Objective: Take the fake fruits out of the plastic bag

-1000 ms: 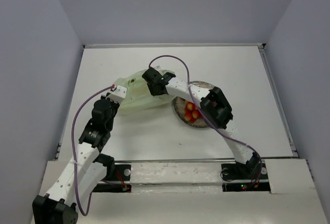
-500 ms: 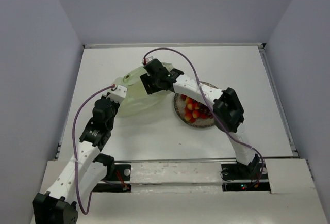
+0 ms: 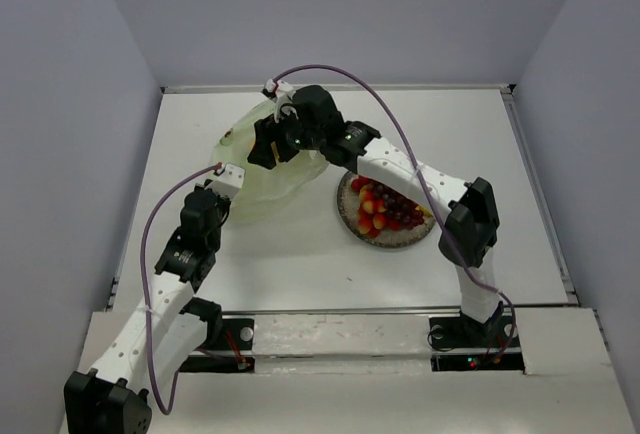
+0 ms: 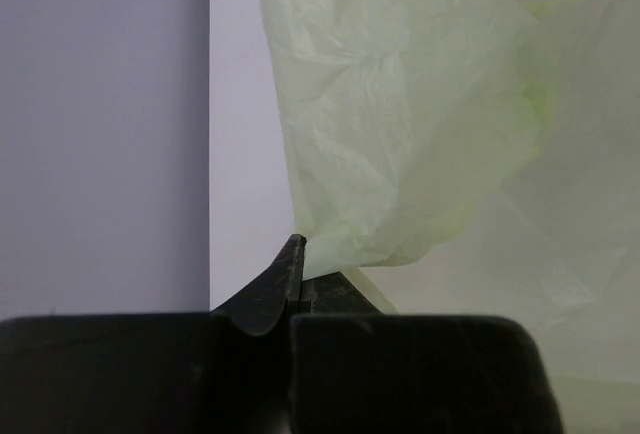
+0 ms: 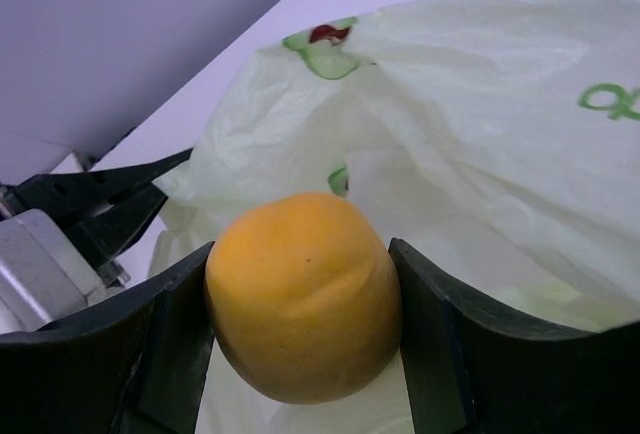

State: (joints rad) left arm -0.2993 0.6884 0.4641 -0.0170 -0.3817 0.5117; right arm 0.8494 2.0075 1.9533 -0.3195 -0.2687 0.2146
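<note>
My right gripper [image 5: 300, 299] is partly open and clamped on the round orange fruit [image 5: 300, 279]. One of its fingers [image 5: 172, 339] presses each side, and the fruit fills the gap between them. The fruit is lifted, with the plastic bag [image 3: 268, 186] right behind and under it. I cannot tell from either view whether it is fully clear of the bag's mouth. From above, this gripper sits over the far side of the bag, my arm reaching across from the right and over the plate [image 3: 392, 243]. My left gripper [image 4: 298, 272] is pinched closed on a thin edge of the bag at its left side, film caught between the tips, nothing else in it. The bag hangs bunched and crinkly up from that pinch, pale yellow-green and see-through, with green print and a small red mark on it. It lies on the desk [image 3: 480, 144] left of centre, just beside the plate's left rim. The plate holds fruits already out of the bag: a dark red grape bunch [image 3: 400, 218] and small red and yellow pieces [image 3: 368, 220] touching each other, part hidden under my right arm. I cannot tell if anything is left inside the bag.
</note>
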